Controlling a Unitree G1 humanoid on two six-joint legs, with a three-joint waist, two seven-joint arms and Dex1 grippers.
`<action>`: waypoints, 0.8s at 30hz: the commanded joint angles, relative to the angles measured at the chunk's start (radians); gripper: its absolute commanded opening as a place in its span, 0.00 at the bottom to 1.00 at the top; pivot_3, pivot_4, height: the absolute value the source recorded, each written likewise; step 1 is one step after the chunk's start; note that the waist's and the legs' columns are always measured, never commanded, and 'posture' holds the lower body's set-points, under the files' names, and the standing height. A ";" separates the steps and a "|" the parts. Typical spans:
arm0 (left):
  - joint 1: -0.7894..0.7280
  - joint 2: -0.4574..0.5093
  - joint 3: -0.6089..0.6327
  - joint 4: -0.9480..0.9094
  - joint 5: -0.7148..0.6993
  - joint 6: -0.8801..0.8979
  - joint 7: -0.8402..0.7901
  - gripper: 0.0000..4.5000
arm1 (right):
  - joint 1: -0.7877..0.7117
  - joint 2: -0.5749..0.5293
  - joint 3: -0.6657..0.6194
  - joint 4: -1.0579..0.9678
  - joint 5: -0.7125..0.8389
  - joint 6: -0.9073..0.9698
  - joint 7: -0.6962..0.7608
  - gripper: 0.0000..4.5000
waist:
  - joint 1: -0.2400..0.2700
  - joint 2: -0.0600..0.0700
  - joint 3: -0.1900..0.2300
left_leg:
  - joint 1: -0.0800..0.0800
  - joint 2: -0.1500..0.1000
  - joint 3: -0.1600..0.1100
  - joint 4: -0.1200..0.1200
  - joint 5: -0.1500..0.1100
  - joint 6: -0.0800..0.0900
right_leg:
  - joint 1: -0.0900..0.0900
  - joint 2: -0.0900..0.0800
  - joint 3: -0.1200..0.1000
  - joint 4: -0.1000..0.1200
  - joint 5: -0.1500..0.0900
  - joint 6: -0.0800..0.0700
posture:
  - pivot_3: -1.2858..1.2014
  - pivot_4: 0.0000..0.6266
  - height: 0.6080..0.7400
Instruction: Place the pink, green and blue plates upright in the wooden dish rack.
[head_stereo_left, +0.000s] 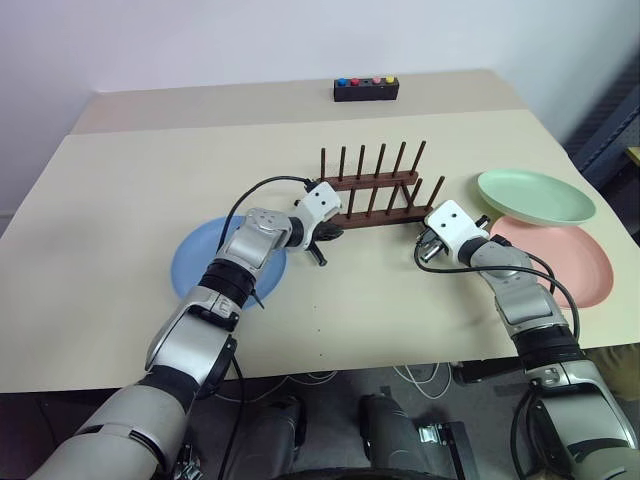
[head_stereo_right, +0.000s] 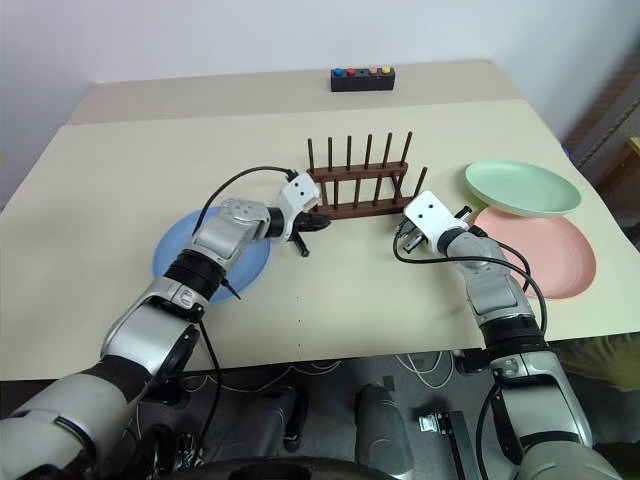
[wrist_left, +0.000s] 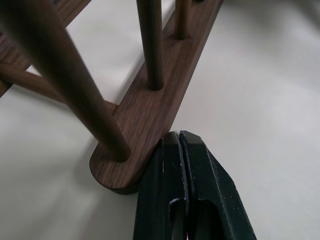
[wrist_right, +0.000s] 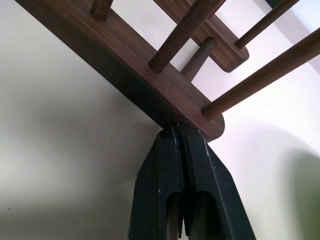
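The wooden dish rack (head_stereo_left: 372, 190) stands empty mid-table, with two rails of upright pegs. My left gripper (wrist_left: 180, 139) is shut, and its tips press against the left end of the near rail (wrist_left: 145, 120). At the rail's right end (wrist_right: 165, 100) my right gripper (wrist_right: 176, 131) is also shut, tips touching the wood. The blue plate (head_stereo_left: 195, 265) lies flat under my left forearm. The green plate (head_stereo_left: 535, 195) rests at the right, overlapping the pink plate (head_stereo_left: 575, 262), which lies nearer the front edge.
A small black box with coloured buttons (head_stereo_left: 366, 90) sits at the back of the table, behind the rack. Bare tabletop (head_stereo_left: 130, 170) stretches to the left and in front of the rack. The table's right edge runs close by the pink plate.
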 joint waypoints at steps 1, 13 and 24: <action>-0.029 0.004 0.023 0.012 0.013 -0.017 0.006 0.00 | -0.013 0.013 -0.002 -0.025 0.001 -0.009 0.001 0.01 | 0.000 0.000 0.000 | 0.000 0.000 0.000 0.000 0.000 0.000 | 0.000 0.000 0.000 0.000 0.000 0.000 | 0.52 0.24 1.00; 0.061 0.057 0.093 -0.327 -0.199 0.252 -0.226 0.06 | 0.087 -0.042 -0.115 -0.298 0.259 0.115 0.267 0.06 | -0.001 0.000 0.000 | -0.001 0.000 0.000 0.000 0.000 0.000 | -0.001 0.000 0.000 0.000 0.000 0.000 | 0.52 0.24 1.00; 0.126 0.249 0.168 -0.639 -0.429 0.483 -0.387 1.00 | 0.227 -0.194 -0.330 -0.608 0.485 0.486 0.300 0.99 | 0.005 0.000 0.000 | -0.001 0.001 -0.001 0.000 0.000 0.000 | -0.001 0.000 0.000 0.000 0.000 0.000 | 0.52 0.24 1.00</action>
